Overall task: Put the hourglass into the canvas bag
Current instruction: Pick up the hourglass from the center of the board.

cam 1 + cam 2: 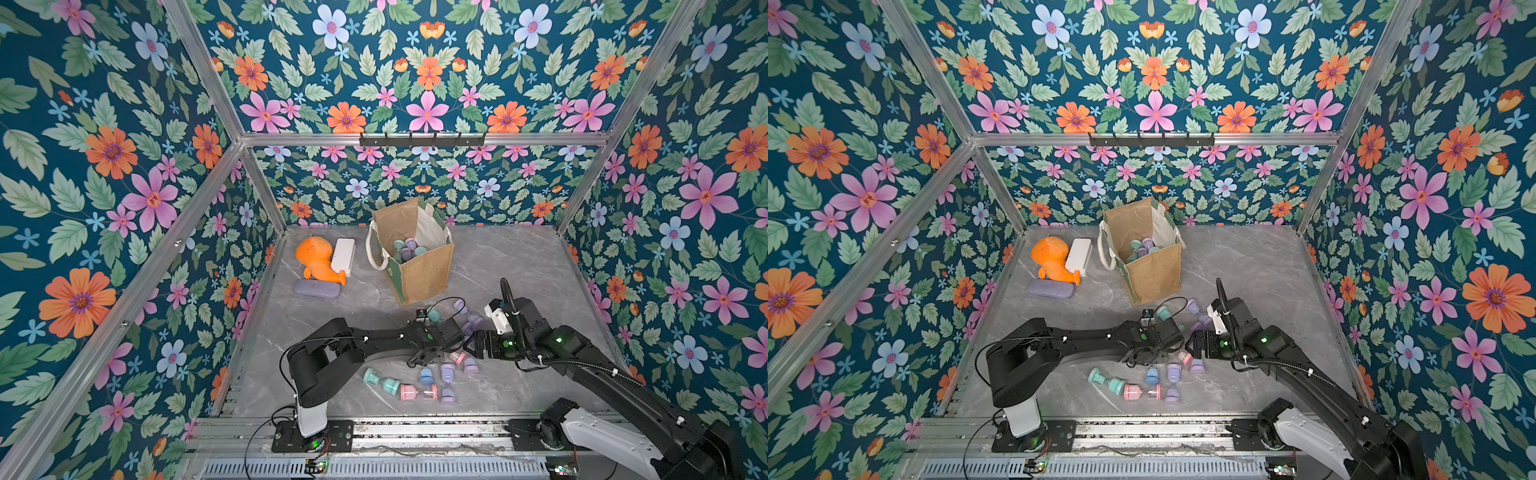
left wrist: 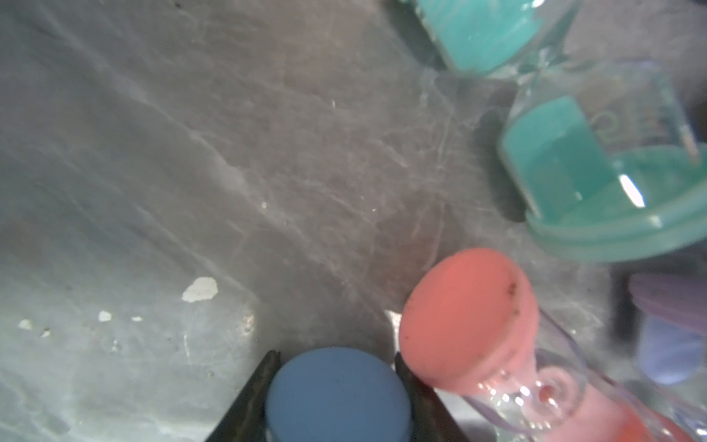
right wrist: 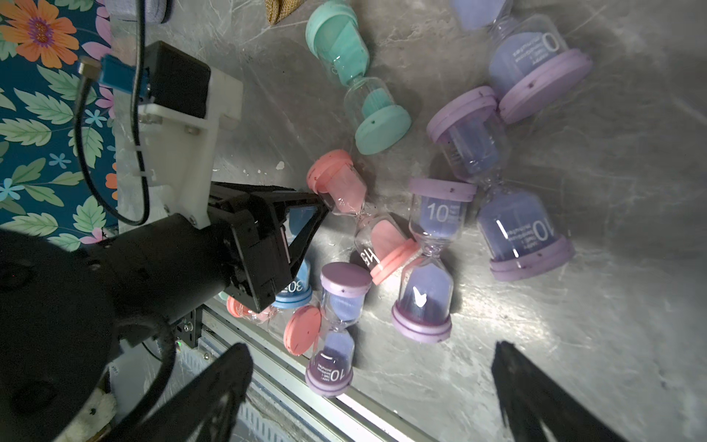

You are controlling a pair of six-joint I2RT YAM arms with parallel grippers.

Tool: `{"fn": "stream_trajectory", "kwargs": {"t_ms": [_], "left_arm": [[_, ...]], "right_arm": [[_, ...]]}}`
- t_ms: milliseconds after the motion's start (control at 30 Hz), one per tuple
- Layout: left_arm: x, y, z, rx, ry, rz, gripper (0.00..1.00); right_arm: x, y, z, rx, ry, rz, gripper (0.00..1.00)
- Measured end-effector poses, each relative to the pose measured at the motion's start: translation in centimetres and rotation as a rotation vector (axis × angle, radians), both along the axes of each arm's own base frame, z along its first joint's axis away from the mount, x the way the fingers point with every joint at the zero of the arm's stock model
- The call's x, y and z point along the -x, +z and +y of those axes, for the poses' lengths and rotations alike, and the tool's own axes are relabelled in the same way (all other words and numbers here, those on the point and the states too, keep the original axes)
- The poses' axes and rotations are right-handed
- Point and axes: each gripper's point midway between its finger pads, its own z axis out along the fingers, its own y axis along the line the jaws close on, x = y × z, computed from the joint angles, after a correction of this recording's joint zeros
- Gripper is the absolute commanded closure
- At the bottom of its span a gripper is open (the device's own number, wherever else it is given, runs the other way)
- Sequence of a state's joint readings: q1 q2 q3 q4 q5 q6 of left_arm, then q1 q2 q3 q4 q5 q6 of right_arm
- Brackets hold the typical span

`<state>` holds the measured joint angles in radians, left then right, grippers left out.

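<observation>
**Top views.** We find the left gripper (image 1: 423,363) low in the pile near the front rail (image 1: 415,430), at the blue hourglass (image 1: 427,377). Its fingers are hard to make out from here. The canvas bag (image 1: 419,274) stands open-mouthed farther back, almost straight beyond that gripper. The left forearm (image 1: 382,334) and a teal hourglass (image 1: 434,314) lie between them. We judge the carry to be up, then away from the base.

The right gripper (image 1: 467,347) hangs just beside the left one but sits farther to the side of the bag, so the left is nearer.

- Loose on the table (image 1: 519,266): two teal, two pink, one blue. The purple hourglasses (image 1: 448,374) are partly under the right arm.
- In the bag: about four caps show, teal and purple. We cannot count whole hourglasses.
- Off to the side: one orange soft toy (image 1: 318,259), one white box (image 1: 343,254), one lilac case (image 1: 316,289).

**Left wrist view.** The blue hourglass (image 2: 336,394) shows its cap between the two fingers, and both touch it. We read it as clamped, though how firmly we cannot say. A pink hourglass (image 2: 470,325) lies right against one finger and may get dragged along.

**Right wrist view.** The blue hourglass (image 3: 300,279) runs crosswise to the left gripper's (image 3: 313,218) fingers and is gripped near one end. We cannot tell whether it stands upright or is tipped. The right gripper's (image 3: 371,346) fingers are spread wide with nothing between them. Here the purple count comes to four.
</observation>
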<state>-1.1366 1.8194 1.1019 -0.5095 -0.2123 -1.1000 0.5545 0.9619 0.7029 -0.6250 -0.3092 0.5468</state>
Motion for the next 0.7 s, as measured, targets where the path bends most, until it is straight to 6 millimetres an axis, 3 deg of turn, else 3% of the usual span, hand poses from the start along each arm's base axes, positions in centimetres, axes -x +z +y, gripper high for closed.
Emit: {"fn": "stream_trajectory", "kwargs": {"t_ms": [700], "left_arm": [[-1.7, 5.8, 1.9, 0.023, 0.070, -0.157, 0.60]], "right_arm": [[-1.2, 2.8, 0.8, -0.044, -0.004, -0.062, 0.01]]}}
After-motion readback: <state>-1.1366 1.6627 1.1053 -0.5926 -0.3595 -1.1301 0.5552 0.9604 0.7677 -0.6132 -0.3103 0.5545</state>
